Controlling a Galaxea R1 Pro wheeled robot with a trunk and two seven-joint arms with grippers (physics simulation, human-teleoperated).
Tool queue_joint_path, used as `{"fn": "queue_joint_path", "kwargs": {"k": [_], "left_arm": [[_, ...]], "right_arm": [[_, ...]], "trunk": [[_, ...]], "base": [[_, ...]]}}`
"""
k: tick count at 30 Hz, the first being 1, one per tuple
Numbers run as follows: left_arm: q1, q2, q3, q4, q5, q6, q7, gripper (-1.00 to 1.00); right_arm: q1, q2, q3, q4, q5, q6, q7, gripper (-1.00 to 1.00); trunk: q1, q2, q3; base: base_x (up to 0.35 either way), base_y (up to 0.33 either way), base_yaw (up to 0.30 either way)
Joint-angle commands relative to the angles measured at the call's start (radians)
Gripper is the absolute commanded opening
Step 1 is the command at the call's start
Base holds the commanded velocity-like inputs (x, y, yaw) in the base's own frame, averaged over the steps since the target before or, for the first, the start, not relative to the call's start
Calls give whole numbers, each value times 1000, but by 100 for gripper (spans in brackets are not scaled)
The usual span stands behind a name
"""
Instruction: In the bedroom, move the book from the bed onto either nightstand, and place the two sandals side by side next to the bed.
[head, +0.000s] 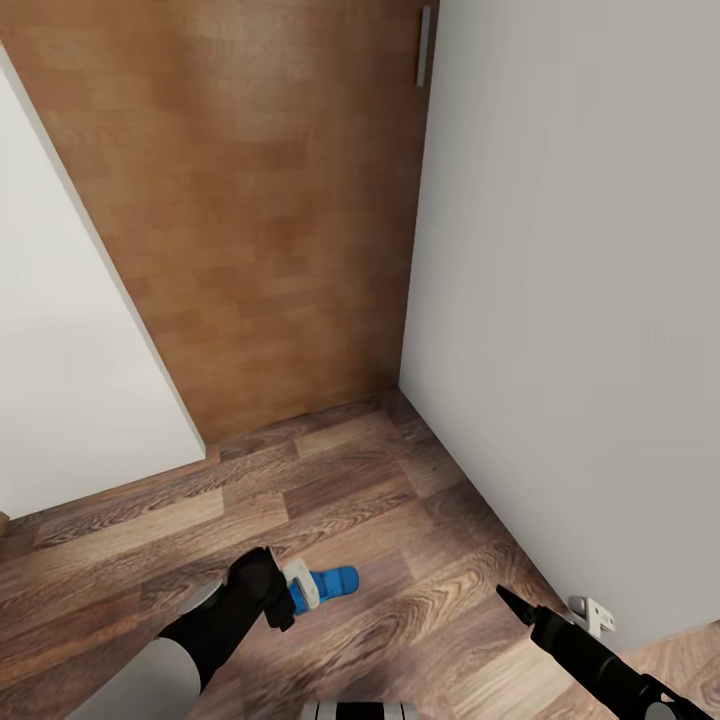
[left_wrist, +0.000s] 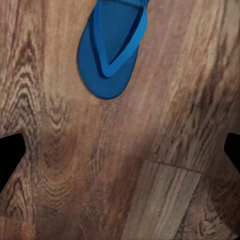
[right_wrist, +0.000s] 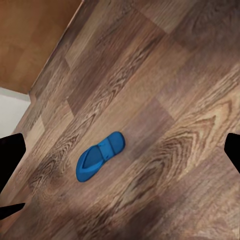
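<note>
1. Blue sandal (head: 330, 585) lies flat on the wood-plank floor (head: 400, 520) in the head view, partly hidden behind the left hand (head: 285, 590), which hangs just above it. The right hand (head: 512, 601) points its dark tip over bare floor, well apart from the sandal and near a white wall (head: 570, 300). A brown wooden door (head: 260, 220) stands in the corner behind.
2. Left wrist view: the sandal (left_wrist: 111, 47) lies strap-up on the floor (left_wrist: 150, 165), ahead of the left hand's fingers (left_wrist: 10, 155), which sit spread wide at both edges with nothing between them.
3. Right wrist view: the sandal (right_wrist: 99, 155) lies alone on the floor (right_wrist: 165, 90), well clear of the right hand's fingers (right_wrist: 10, 155), which also stand apart and hold nothing.
</note>
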Motion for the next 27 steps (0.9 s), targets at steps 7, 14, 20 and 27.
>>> {"fn": "queue_joint_path", "kwargs": {"k": [7,14,20,27], "left_arm": [[0,-2,-2,-2,-11,1,-8,100],[0,-3,-2,-2,-11,1,-8,100],[0,-5,-2,-1,-11,0,-8,100],[0,-6,-2,-2,-10,-1,-8,100]], "right_arm": [[0,-1,-2,0,-5,8,1,100],[-1,-1,-2,0,-5,8,2,100],[0,-1,-2,0,-5,8,2,100],[0,0,-2,0,-5,8,2,100]], "trunk": [[0,0,-1],[0,0,-1],[0,0,-1],[0,0,-1]], "base": [[159,0,0],[48,0,0],[195,0,0],[75,0,0]]}}
